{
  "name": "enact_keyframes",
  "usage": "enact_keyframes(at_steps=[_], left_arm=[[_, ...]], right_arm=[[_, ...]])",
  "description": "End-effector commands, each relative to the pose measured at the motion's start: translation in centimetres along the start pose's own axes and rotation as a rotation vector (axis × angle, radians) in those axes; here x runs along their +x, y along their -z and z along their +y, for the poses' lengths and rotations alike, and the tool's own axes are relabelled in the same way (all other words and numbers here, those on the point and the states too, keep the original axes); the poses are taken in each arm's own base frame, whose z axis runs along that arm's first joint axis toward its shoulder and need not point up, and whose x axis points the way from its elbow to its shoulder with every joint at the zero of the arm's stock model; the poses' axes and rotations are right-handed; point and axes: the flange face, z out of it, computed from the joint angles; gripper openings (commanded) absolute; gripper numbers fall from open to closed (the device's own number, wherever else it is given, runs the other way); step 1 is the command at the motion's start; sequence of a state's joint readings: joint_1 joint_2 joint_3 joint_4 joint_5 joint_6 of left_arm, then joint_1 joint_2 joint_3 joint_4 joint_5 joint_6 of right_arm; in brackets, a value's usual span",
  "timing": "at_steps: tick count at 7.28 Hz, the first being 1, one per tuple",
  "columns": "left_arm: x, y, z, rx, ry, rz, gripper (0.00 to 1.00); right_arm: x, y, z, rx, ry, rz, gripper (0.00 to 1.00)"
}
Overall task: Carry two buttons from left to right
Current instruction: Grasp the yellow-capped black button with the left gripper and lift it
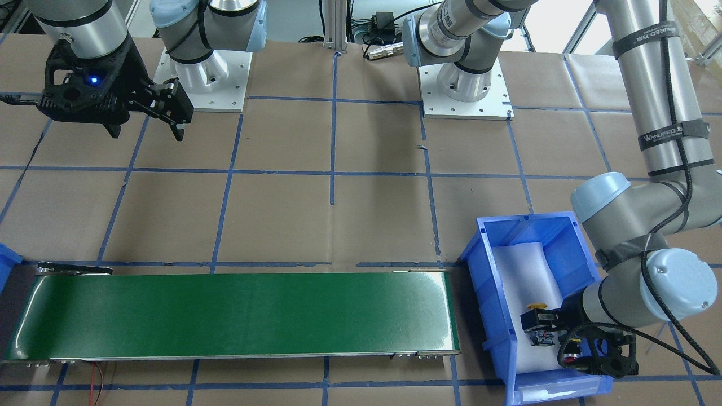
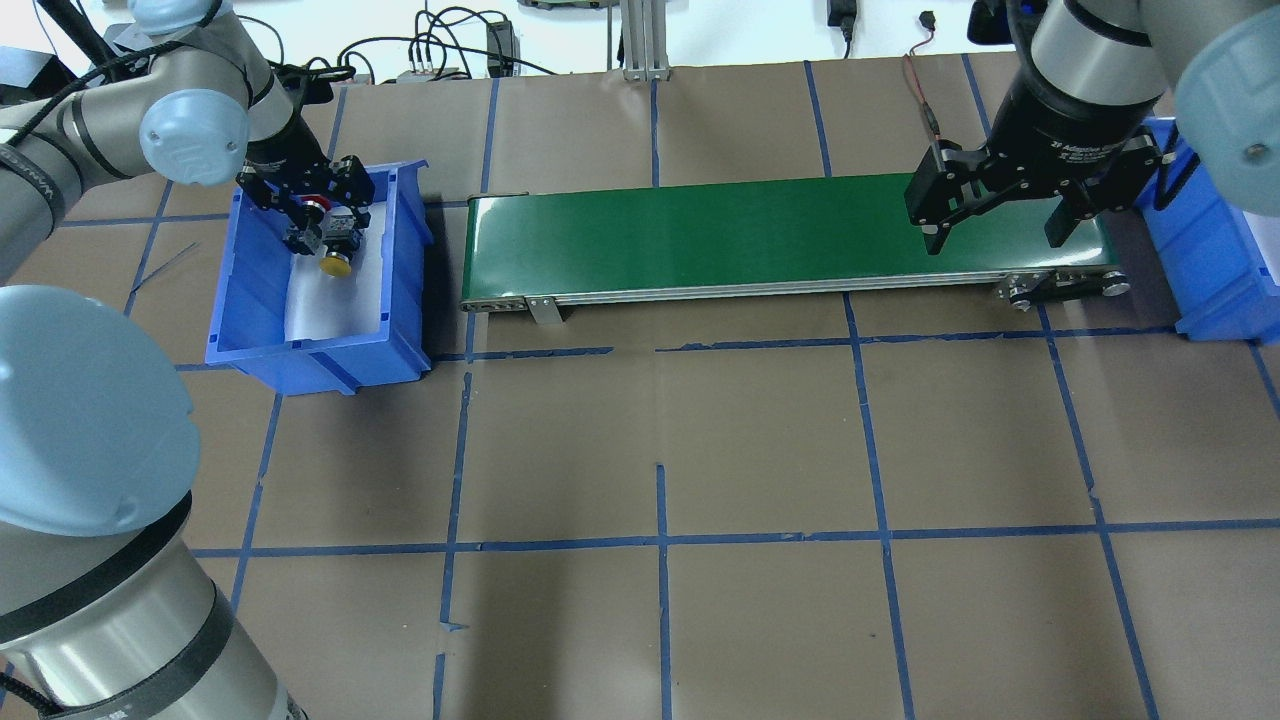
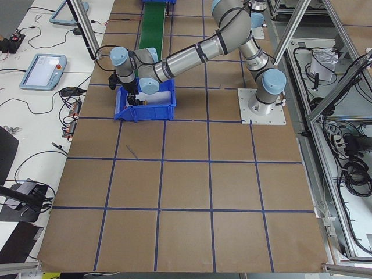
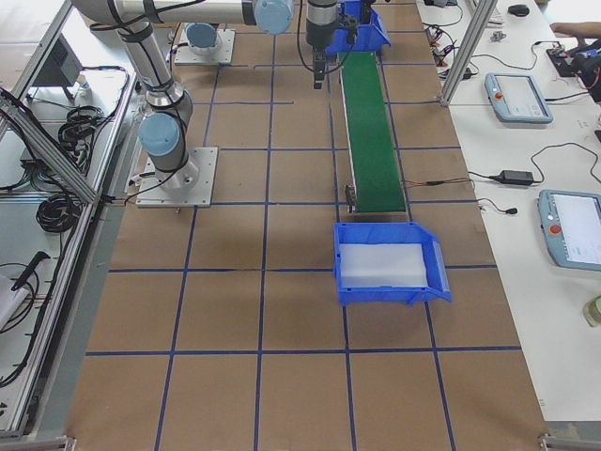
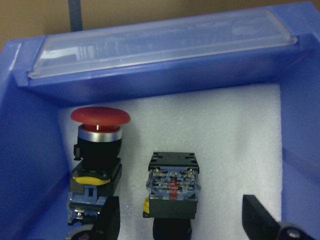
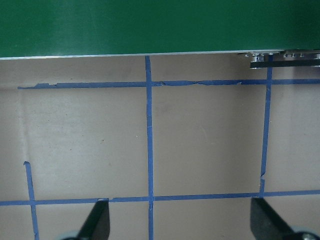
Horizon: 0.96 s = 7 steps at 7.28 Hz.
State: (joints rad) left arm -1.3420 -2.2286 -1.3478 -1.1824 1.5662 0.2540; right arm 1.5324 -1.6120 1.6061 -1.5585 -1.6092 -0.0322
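Though overhead blurs it, the wrist view shows the left hand open astride the yellow button.

2 buttons: 1 red-cap button, 1 yellow-cap button. 2 blue bins: left bin, right bin. 1 green conveyor belt. 2 robot arms, 2 grippers: left gripper, right gripper. 2 white base plates. 2 teach pendants on the side bench
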Motion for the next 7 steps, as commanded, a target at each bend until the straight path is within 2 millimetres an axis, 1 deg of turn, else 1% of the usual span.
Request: enact_keyframes(at_steps=[1, 3, 5, 7], left_arm=[[0.0, -1.3, -0.4, 0.002, -0.004, -0.001, 0.87], [0.0, -1.3, -0.4, 0.002, 0.001, -0.001, 0.85], [0.0, -0.3, -0.5, 0.017, 0.002, -0.008, 0.85], [0.1, 0.1, -0.5, 0.023, 0.001, -0.009, 0.85]], right_arm=[[0.0, -0.1, 0.0, -0.001, 0.000, 0.000, 1.00], [0.0, -0.1, 0.0, -0.001, 0.000, 0.000, 1.00], [0.0, -0.1, 0.0, -0.001, 0.003, -0.002, 1.00], [0.0, -0.6, 0.0, -0.010, 0.005, 0.000, 1.00]])
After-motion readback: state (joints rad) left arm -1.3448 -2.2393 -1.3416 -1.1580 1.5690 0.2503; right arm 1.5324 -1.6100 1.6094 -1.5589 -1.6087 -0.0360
